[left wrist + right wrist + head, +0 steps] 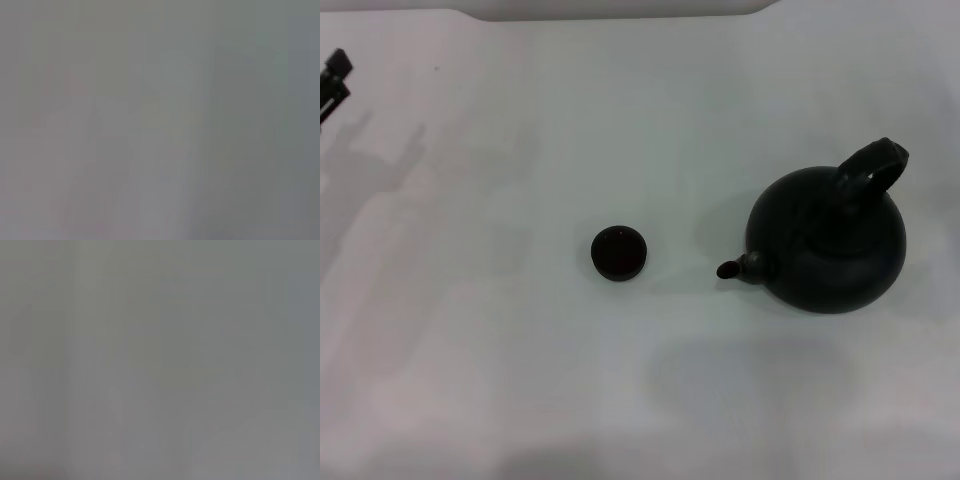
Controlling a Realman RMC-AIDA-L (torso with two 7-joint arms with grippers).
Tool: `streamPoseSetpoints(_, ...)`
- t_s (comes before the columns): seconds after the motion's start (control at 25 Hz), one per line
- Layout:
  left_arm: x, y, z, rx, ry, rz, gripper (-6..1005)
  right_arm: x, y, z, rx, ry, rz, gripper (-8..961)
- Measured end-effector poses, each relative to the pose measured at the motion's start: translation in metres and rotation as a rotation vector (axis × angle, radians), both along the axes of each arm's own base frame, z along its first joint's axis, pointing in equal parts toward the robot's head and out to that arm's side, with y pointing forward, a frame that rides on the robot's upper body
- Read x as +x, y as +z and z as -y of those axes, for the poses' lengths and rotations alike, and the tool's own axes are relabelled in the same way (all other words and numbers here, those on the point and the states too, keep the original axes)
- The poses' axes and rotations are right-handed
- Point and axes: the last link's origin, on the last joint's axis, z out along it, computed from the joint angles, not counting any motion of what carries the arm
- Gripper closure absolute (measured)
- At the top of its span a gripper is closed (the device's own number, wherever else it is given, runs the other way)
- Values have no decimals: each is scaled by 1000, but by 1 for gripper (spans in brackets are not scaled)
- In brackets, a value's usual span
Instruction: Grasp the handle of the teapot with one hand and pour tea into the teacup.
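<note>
The teapot (828, 245) stands upright on the white table (500, 380) at about 3 o'clock in the head view. Its loop handle (873, 166) rises at the pot's 1 o'clock and its spout (738, 267) points toward 9 o'clock. The teacup (618, 253) sits upright near the middle of the table, well apart from the pot and roughly in line with the spout; its inside looks dark, and whether it holds tea cannot be told.

The left end effector (334, 80) shows only as a dark tip at the table's 10 o'clock edge, far from both things. It is spread, not pressed together. The right end effector is not in the head view, and both wrist views give only a featureless grey.

Nothing grips the pot. This fits either a stage before the handle is taken or one after the pot is set back down; the pictures do not settle which. Any grasp would need to come in from 1 o'clock and close across the handle's loop, clear of the lid.
</note>
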Motion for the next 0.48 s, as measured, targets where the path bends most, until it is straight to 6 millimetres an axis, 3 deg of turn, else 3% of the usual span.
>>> streamPoseSetpoints(0.48, -1, 3, 9, 29, -3, 73, 236, -1, 14, 16, 170, 24, -118, 71)
